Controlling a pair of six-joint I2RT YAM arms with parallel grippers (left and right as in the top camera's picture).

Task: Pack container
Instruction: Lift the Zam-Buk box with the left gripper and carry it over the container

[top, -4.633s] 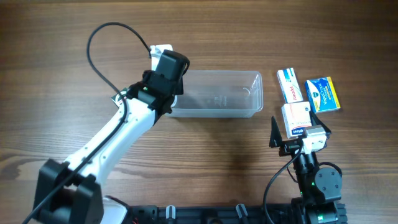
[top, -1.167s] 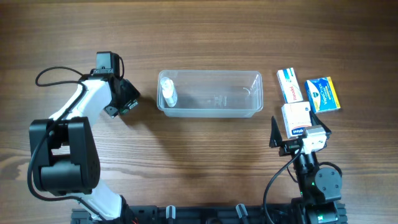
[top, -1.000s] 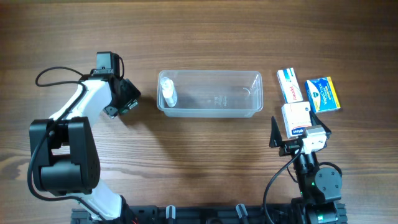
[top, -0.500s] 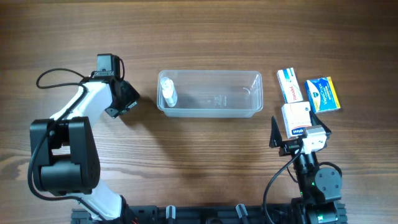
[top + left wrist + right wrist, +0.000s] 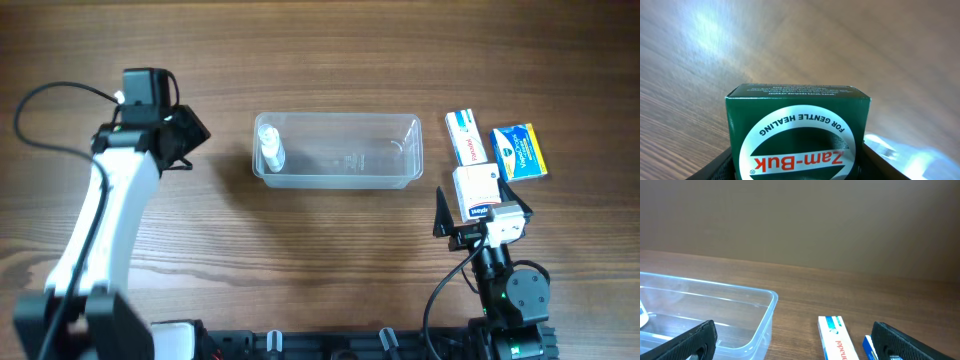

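Observation:
The container (image 5: 340,117), a clear rectangular tub, lies across the middle of the table, with a small white bottle (image 5: 270,148) at its left end. My left gripper (image 5: 185,140) hangs to the left of the tub, raised off the table. In the left wrist view that gripper (image 5: 797,171) is shut on a green Zam-Buk box (image 5: 799,125), which fills the space between its jaws. My right gripper (image 5: 799,347) stands open near the front right, aimed at the boxes right of the tub, with nothing between its fingers (image 5: 692,339).
A white box with blue and red print (image 5: 464,136) and a blue and yellow box (image 5: 520,152) lie side by side right of the tub. In the right wrist view the white box (image 5: 837,339) lies just ahead. Bare wood surrounds them.
My left gripper has closed on the green box and lifted away from the table, moving left and back. The bottle lies in the tub. The right arm has not moved.

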